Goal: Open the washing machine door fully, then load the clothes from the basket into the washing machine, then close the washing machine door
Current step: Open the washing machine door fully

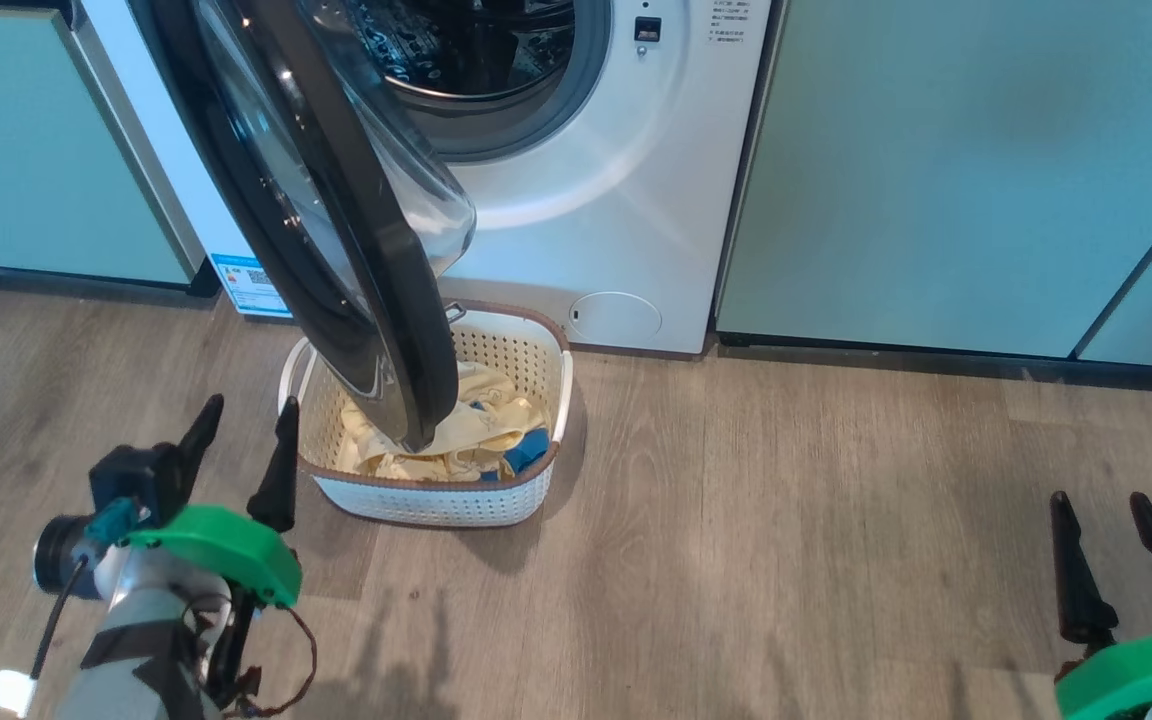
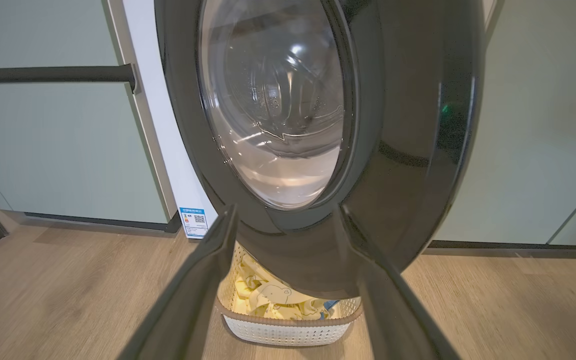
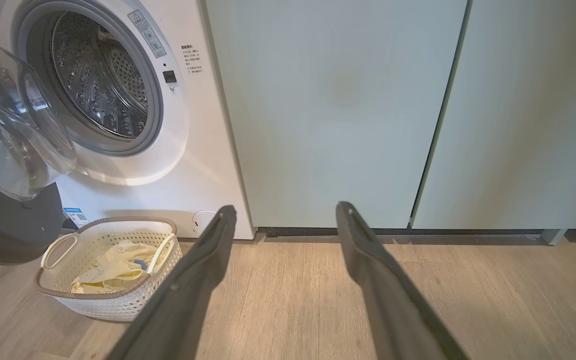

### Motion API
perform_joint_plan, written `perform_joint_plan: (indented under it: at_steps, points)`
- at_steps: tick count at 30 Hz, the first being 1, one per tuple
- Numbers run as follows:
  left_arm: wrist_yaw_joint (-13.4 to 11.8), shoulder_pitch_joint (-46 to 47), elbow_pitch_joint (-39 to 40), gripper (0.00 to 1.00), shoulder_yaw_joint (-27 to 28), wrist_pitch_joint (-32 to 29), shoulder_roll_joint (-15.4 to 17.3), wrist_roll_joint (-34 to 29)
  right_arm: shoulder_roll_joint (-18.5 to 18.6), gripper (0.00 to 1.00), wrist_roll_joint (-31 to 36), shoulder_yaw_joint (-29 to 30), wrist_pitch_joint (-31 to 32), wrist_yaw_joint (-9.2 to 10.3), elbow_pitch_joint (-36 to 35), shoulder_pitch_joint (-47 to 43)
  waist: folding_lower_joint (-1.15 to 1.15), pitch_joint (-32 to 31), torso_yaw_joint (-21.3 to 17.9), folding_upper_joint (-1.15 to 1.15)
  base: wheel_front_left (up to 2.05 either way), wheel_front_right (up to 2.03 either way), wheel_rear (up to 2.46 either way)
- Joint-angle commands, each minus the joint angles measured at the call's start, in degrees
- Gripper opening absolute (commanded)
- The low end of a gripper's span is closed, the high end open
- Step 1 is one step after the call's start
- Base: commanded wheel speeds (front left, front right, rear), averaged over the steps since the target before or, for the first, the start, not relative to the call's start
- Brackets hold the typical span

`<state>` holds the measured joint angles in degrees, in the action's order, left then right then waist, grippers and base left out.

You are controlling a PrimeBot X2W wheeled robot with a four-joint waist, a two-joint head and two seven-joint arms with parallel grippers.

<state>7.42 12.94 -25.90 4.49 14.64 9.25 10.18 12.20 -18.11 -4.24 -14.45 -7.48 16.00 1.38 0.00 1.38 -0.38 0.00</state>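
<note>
My left jaws: wide open, holding nothing, just left of the basket [image 1: 436,505].
My right jaws: wide open, holding nothing, far off to the right over the floor [image 1: 786,520].
Door: the washing machine door [image 1: 336,250] stands open, sticking out toward me, its low edge over the basket.
Clothes: the clothes [image 1: 481,430] lie in the basket.
Basket: on the floor, right in front of the washing machine [image 1: 616,200].

The floor [image 1: 796,540] is grey-brown wood-look planking, its boards running front to back. Along its back edge stands the white washing machine [image 1: 626,220], with pale green cabinets [image 1: 946,170] on dark plinths at either side. The cream perforated basket [image 1: 436,505], brown-rimmed, sits on the planks just in front of the machine's base, casting a shadow to its right.
</note>
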Motion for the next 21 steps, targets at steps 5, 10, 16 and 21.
perform_joint_plan:
  at_steps: [5,10,16,21]
  points:
    - [0.06,3.87,2.22,0.0,3.53,0.36,0.92,1.65,0.54,1.0,0.46,-1.26,-0.54,-0.01,-1.84,0.54,0.0,0.08,0.23,0.0,0.0,0.0,0.0]
    - [0.06,6.06,4.39,0.0,6.06,0.36,1.48,3.39,0.62,1.0,0.39,-1.65,-0.54,-0.01,-1.56,0.49,0.0,-0.02,0.4,0.0,0.0,0.0,0.0]
    - [-1.0,11.58,9.39,0.0,10.93,0.36,2.46,6.28,0.58,1.0,0.16,-1.52,-0.54,-0.01,-1.4,0.23,0.0,-0.31,0.76,0.0,0.0,0.0,0.0]
    - [-2.24,19.05,16.76,0.0,10.37,-2.58,0.67,9.2,0.48,1.0,-0.05,-1.8,-0.54,-0.01,-1.27,-0.05,0.0,-0.45,1.33,0.0,0.0,0.0,0.0]
